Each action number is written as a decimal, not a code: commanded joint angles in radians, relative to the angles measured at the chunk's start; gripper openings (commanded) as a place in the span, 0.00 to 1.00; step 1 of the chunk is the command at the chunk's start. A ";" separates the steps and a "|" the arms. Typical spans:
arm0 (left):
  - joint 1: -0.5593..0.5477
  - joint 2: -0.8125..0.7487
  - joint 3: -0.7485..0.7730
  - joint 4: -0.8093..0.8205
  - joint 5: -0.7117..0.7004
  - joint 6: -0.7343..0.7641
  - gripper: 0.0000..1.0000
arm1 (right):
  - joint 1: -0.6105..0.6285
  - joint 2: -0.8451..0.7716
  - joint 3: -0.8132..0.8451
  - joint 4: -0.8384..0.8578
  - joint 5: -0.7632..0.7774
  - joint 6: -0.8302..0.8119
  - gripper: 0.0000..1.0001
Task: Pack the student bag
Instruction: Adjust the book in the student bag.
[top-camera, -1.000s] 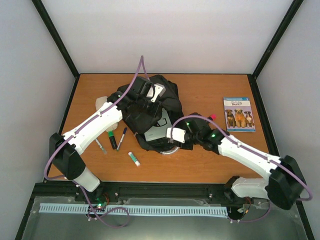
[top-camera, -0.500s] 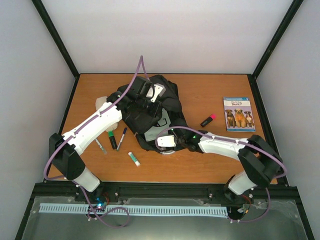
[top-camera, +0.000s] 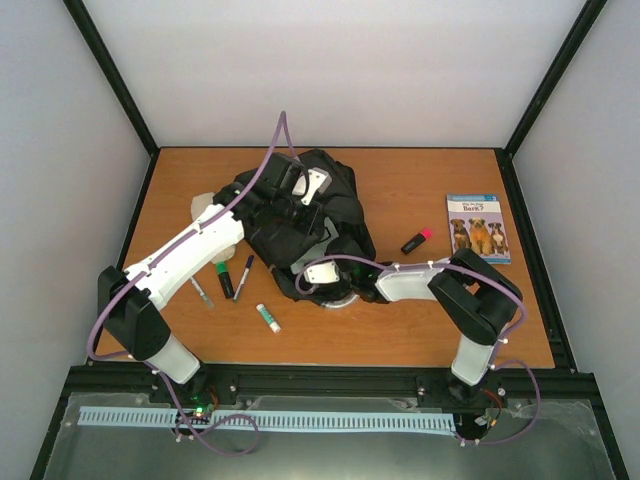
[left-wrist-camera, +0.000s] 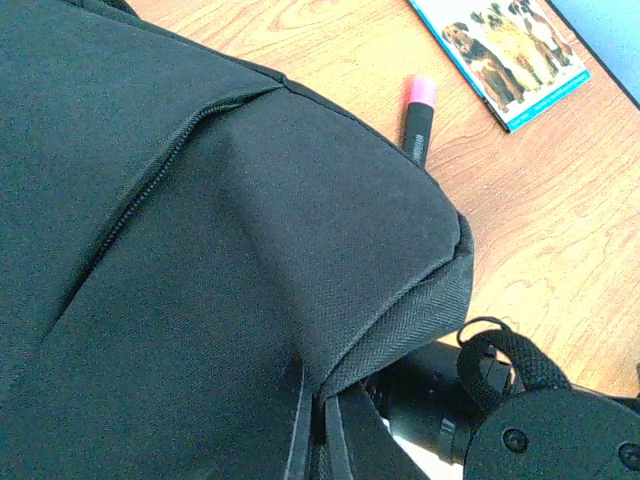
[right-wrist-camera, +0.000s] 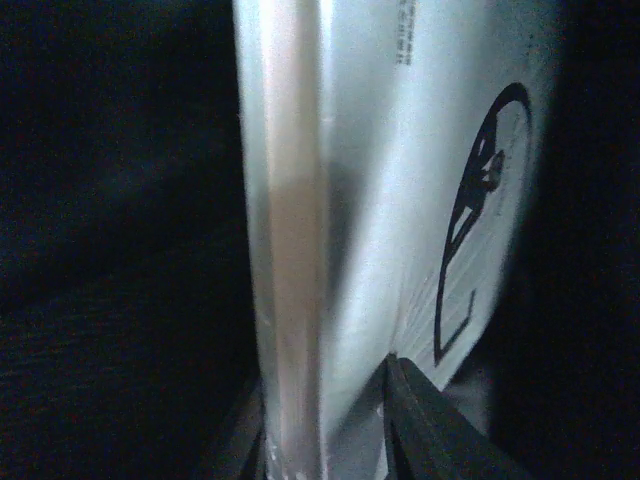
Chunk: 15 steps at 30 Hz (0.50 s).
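Right gripper (top-camera: 318, 272) has swung left into the student bag (top-camera: 345, 205), jaws astride a silver slab (right-wrist-camera: 400, 150), grip unclear; left gripper (top-camera: 290, 205) clamps its fabric.

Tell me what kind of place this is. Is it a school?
Probably a robot test booth, not a school: two robot arms bolted to a wooden table, plain white walls boxing it in, and a student bag and book laid out.
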 joint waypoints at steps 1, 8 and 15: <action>0.008 -0.043 0.035 0.069 0.056 -0.010 0.01 | -0.022 0.005 0.061 0.205 0.069 -0.047 0.30; 0.008 -0.039 0.037 0.069 0.071 -0.018 0.01 | -0.028 0.066 0.081 0.196 0.081 -0.030 0.26; 0.009 -0.030 0.039 0.064 0.069 -0.025 0.01 | -0.024 0.004 0.038 0.033 0.035 0.053 0.30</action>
